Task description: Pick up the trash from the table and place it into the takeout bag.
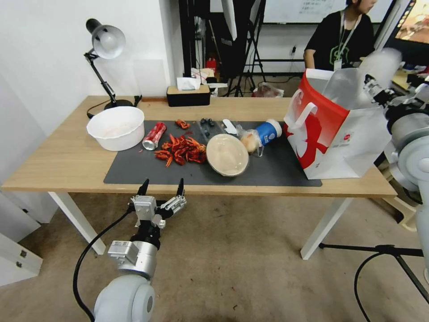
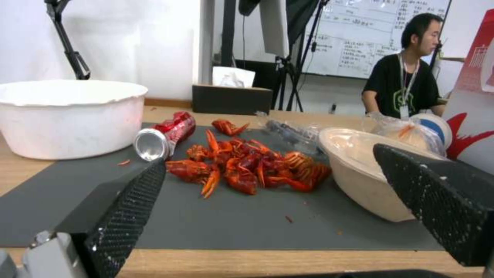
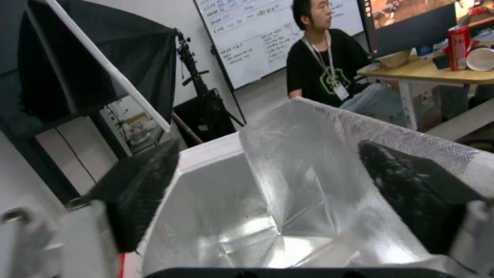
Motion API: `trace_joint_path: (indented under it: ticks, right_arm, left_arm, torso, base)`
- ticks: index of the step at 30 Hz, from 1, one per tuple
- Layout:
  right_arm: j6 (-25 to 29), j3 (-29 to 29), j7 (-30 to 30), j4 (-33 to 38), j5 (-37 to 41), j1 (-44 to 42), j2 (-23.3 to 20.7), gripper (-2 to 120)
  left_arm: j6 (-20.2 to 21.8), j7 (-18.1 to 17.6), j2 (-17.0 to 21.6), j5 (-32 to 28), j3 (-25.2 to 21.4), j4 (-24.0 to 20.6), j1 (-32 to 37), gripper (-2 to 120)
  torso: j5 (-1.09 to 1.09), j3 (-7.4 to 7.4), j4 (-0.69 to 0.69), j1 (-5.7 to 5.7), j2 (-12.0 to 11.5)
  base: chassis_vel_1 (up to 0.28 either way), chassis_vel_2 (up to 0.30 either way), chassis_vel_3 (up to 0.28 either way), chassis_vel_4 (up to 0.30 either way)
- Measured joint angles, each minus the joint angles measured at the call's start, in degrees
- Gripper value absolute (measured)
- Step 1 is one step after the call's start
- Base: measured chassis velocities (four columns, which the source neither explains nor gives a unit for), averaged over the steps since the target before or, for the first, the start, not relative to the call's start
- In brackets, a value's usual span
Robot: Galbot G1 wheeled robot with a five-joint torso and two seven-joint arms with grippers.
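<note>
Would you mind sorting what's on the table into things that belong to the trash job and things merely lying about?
Job:
soda can
crayfish shells
beige bowl
food bag
blue cup
takeout bag
left gripper, open, before the table's near edge
right gripper, open, over the bag mouth

Lying about:
white tub
desk lamp
tissue box

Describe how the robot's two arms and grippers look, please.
The left gripper has two black fingers with dotted rubber pads on a silver metal block; a black cable loops beside its pale grey rounded arm. The right gripper has the same black textured fingers, on a matching grey arm.
</note>
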Motion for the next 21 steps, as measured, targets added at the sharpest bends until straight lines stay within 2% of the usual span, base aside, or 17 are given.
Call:
trace_joint_path:
  ticks: [1, 3, 5, 8, 10, 11, 13, 14, 17, 18, 19, 21]
  right_arm:
    - [0.0, 0.0, 0.0, 0.0, 0.0, 0.0, 0.0, 89]
    - [0.8, 0.0, -0.7, 0.0, 0.3, 0.0, -0.1, 97]
    - [2.2, 0.2, -1.9, 0.2, 0.8, -0.2, -0.1, 99]
    - [9.8, 0.9, -10.1, 2.0, 1.5, -2.8, -0.1, 100]
    - [11.2, 1.1, -12.3, 2.8, 1.4, -3.9, -0.1, 100]
    - [13.5, 1.4, -17.2, 4.8, 1.1, -6.6, -0.1, 100]
    - [15.4, 1.3, -22.7, 8.0, -0.7, -10.5, 0.1, 100]
    - [15.4, 1.3, -22.7, 8.0, -0.7, -10.5, 0.1, 100]
    - [18.6, 0.3, -30.9, 13.0, -9.6, -19.7, 2.3, 100]
    - [19.8, -0.2, -32.8, 14.1, -14.8, -23.5, 3.5, 100]
    - [19.8, -0.2, -32.8, 14.1, -14.8, -23.5, 3.5, 100]
    - [21.2, -1.3, -34.0, 15.6, -23.8, -29.8, 5.8, 100]
  left_arm:
    - [0.0, 0.0, 0.0, 0.0, 0.0, 0.0, 0.0, 100]
    - [0.0, 0.0, 0.0, 0.0, 0.0, 0.1, -0.1, 100]
    - [0.0, 0.0, 0.0, 0.0, 0.0, 0.2, -0.1, 100]
    - [0.0, 0.0, 0.0, 0.0, 0.1, 0.3, -0.2, 100]
    - [0.0, 0.0, 0.0, 0.0, 0.0, 0.3, -0.2, 100]
    - [-0.1, 0.0, 0.1, -0.1, 0.0, 0.4, -0.2, 100]
    - [-0.3, 0.0, 0.1, -0.2, 0.0, 0.5, -0.3, 100]
    - [-0.3, 0.0, 0.1, -0.2, 0.0, 0.5, -0.3, 100]
    - [-0.8, -0.1, 0.4, -0.5, -0.4, 0.8, -0.4, 100]
    - [-0.9, -0.2, 0.5, -0.7, -0.5, 0.9, -0.4, 100]
    - [-0.9, -0.2, 0.5, -0.7, -0.5, 0.9, -0.4, 100]
    - [-1.1, -0.2, 0.7, -1.0, -0.7, 1.1, -0.5, 100]
  torso:
    - [0.0, 0.0, 0.0, 0.0, 0.0]
    - [0.0, 0.0, 0.0, 0.0, 0.0]
    - [0.0, 0.0, 0.0, 0.0, 0.0]
    - [-0.01, 0.0, 0.0, 0.0, 0.0]
    - [-0.02, 0.0, 0.01, 0.0, 0.0]
    - [-0.01, 0.0, -0.01, 0.0, 0.0]
    - [-0.02, -0.01, 0.0, 0.0, 0.0]
    - [-0.02, -0.01, 0.0, 0.0, 0.0]
    - [-0.02, -0.02, 0.0, 0.0, 0.0]
    - [-0.02, -0.01, 0.01, 0.0, 0.0]
    - [-0.02, -0.01, 0.01, 0.0, 0.0]
    - [0.0, -0.01, 0.0, 0.0, 0.0]
  base:
    - [0.0, 0.0, 0.0, 0.0]
    - [0.0, 0.0, 0.0, 0.0]
    - [0.0, 0.0, 0.0, 0.0]
    - [0.0, 0.0, 0.0, 0.0]
    - [0.0, 0.0, 0.0, 0.0]
    - [0.0, 0.0, 0.0, 0.0]
    - [0.0, 0.0, 0.0, 0.0]
    - [0.0, 0.0, 0.0, 0.0]
    - [0.0, 0.0, 0.0, 0.0]
    - [0.0, 0.0, 0.0, 0.0]
    - [0.0, 0.0, 0.0, 0.0]
    - [0.0, 0.0, 0.0, 0.0]
